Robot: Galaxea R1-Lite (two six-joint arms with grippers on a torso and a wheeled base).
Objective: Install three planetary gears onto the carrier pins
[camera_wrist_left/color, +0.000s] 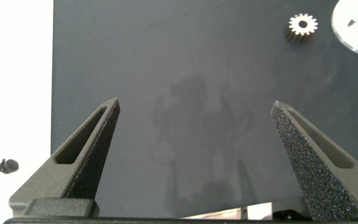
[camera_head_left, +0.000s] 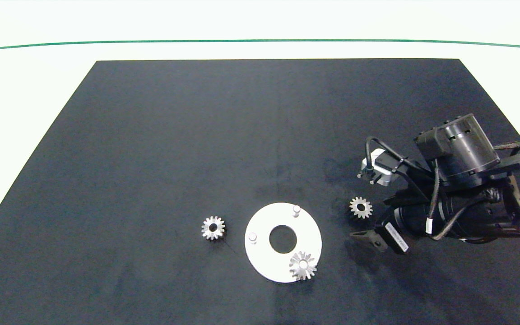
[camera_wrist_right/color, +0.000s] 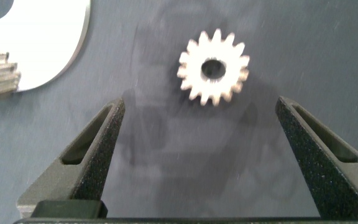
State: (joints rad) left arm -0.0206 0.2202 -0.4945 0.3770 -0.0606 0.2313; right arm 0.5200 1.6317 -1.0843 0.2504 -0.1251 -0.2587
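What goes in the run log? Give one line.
small silver metal gears: one pinned, two loose | right gripper: open over gear | left gripper: open, idle

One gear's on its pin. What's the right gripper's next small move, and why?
Probably ease the open right gripper forward and down until its fingers straddle the loose gear beside the disc, then close. That gear lies flat just ahead of it.

a dark mat (camera_head_left: 174, 149) covers a white table (camera_head_left: 25, 90); a thin green line (camera_head_left: 260, 41) crosses the far edge.
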